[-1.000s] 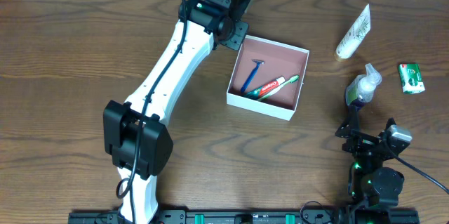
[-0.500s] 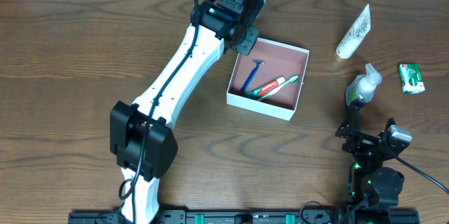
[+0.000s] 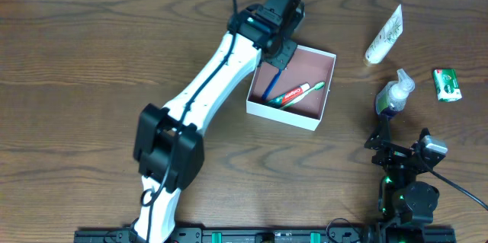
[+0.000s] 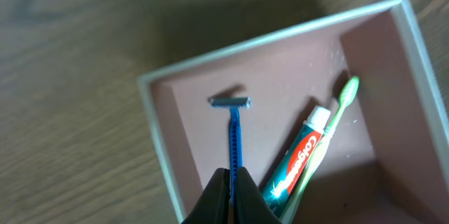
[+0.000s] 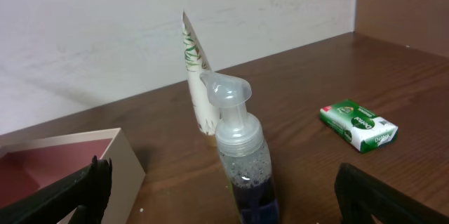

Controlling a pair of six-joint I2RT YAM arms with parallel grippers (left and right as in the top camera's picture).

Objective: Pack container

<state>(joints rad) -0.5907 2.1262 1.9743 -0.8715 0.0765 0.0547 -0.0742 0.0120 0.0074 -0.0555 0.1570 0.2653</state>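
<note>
The container (image 3: pixel 284 116), a white box with a pink inside, holds a blue razor (image 3: pixel 270 89), a toothpaste tube (image 3: pixel 292 94) and a green toothbrush (image 3: pixel 309 90). My left gripper (image 3: pixel 277 52) hangs shut over the box's upper left corner. In the left wrist view the shut tips (image 4: pixel 230 173) line up with the razor handle (image 4: pixel 232 133), which lies on the box floor (image 4: pixel 280 83) beside the toothpaste (image 4: pixel 298 157) and toothbrush (image 4: pixel 335 115). My right gripper (image 3: pixel 387 141) is open and empty at the lower right, its fingers (image 5: pixel 224 199) set wide before a pump bottle (image 5: pixel 242 157).
Right of the box are a white tube (image 3: pixel 384 36), the clear pump bottle with dark liquid (image 3: pixel 393 95) and a green soap packet (image 3: pixel 447 84). The right wrist view shows the tube (image 5: pixel 198 76), the packet (image 5: pixel 359 123) and a box corner (image 5: pixel 123 164).
My left arm has swung to the right, from beside the box's upper left corner to over it. The razor, toothpaste and toothbrush have stayed put. The right arm has not moved.
</note>
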